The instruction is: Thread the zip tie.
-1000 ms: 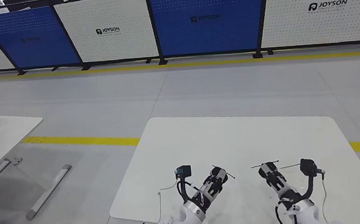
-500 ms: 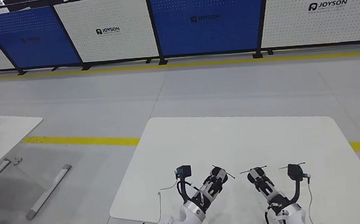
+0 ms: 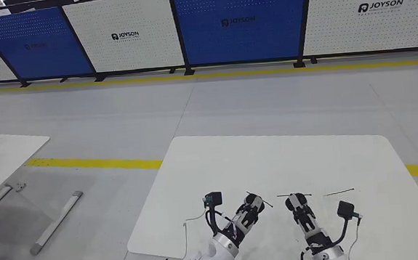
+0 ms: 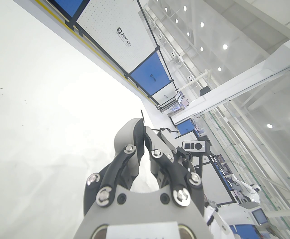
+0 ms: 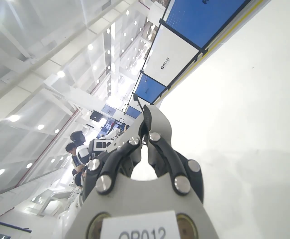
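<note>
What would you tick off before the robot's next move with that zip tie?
1. Left gripper shut on the pointed end: ok.
2. Right gripper shut on the head end: ok.
3. Pointed end meets head end: not ok, a gap shows between them in the top view.
4. Both ends belong to one tie: not ok, they belong to two ties.
5. Loose tie on the table lies away from both grippers: ok.

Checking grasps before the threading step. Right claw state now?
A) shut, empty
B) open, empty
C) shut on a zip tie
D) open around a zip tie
C: the right claw is shut on a thin black zip tie, whose head end sticks out past the tips.
</note>
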`<action>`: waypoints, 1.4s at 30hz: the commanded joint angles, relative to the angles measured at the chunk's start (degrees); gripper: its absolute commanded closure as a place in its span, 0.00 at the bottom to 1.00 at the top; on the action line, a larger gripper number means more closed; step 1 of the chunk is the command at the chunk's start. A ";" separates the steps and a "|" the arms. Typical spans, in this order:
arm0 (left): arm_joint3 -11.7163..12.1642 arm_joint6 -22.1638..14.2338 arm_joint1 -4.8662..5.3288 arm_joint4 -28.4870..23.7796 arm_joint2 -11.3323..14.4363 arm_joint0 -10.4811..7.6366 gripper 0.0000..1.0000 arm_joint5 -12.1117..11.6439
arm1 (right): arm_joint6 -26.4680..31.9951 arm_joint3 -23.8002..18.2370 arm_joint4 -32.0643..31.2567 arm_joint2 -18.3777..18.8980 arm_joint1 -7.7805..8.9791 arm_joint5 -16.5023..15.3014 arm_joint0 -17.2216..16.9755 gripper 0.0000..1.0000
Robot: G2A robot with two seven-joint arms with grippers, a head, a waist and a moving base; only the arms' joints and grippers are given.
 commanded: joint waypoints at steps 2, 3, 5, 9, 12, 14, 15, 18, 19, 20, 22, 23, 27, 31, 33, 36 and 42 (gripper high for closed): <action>0.00 0.00 0.00 0.00 0.00 0.00 1.00 0.00 | -1.44 0.10 -1.17 -0.50 -0.25 0.46 -0.11 1.00; 0.00 0.00 0.00 0.00 0.00 0.00 1.00 0.00 | -1.44 0.10 -1.17 -0.50 -0.25 0.46 -0.11 1.00; 0.00 0.00 0.00 0.00 0.00 0.00 1.00 0.00 | -1.44 0.10 -1.17 -0.50 -0.25 0.46 -0.11 1.00; 0.00 0.00 0.00 0.00 0.00 0.00 1.00 0.00 | -1.44 0.10 -1.17 -0.50 -0.25 0.46 -0.11 1.00; 0.00 0.00 0.00 0.00 0.00 0.00 1.00 0.00 | -1.92 -0.19 1.44 0.27 -0.55 1.04 -0.67 1.00; 0.00 0.00 0.00 0.00 0.00 0.00 1.00 0.00 | -1.92 -0.25 3.54 0.90 -0.81 -0.57 -1.34 1.00; 0.00 0.00 0.00 0.00 0.00 0.00 1.00 0.00 | -1.93 -0.02 4.44 1.19 -0.92 -1.16 -1.62 1.00; 0.00 0.00 0.00 0.00 0.00 0.00 1.00 0.00 | -1.60 0.93 6.13 1.84 -1.31 -2.04 -2.08 1.00; 0.00 0.00 0.00 0.00 0.00 0.00 1.00 0.00 | -1.36 1.15 6.22 1.86 -1.44 -2.16 -2.14 1.00; 0.00 0.00 0.00 0.00 0.00 0.00 1.00 0.00 | -1.08 1.40 6.33 1.80 -1.58 -2.08 -2.19 1.00; 0.00 0.00 0.00 0.00 0.00 0.00 1.00 0.00 | -0.91 1.73 6.31 1.66 -1.96 -1.64 -2.13 1.00; 0.00 0.00 0.00 0.00 0.00 0.00 1.00 0.00 | -0.90 1.82 6.28 1.62 -2.12 -1.52 -2.10 1.00; 0.00 0.00 0.00 0.00 0.00 0.00 1.00 0.00 | -0.90 1.82 6.28 1.62 -2.12 -1.52 -2.10 1.00; 0.00 0.00 0.00 0.00 0.00 0.00 1.00 0.00 | -0.78 1.82 6.35 1.65 -2.14 -1.48 -2.11 1.00; 0.00 0.00 0.00 0.00 0.00 0.00 1.00 0.00 | 1.84 1.45 9.22 1.76 -2.33 -1.83 -2.36 1.00; 0.00 0.00 0.00 0.00 0.00 0.00 1.00 0.00 | 6.46 2.12 13.64 3.28 -2.42 -3.11 -2.04 1.00; 0.00 0.00 0.00 0.00 0.00 0.00 1.00 0.00 | 10.65 3.11 18.85 4.61 -3.05 -6.14 -1.69 1.00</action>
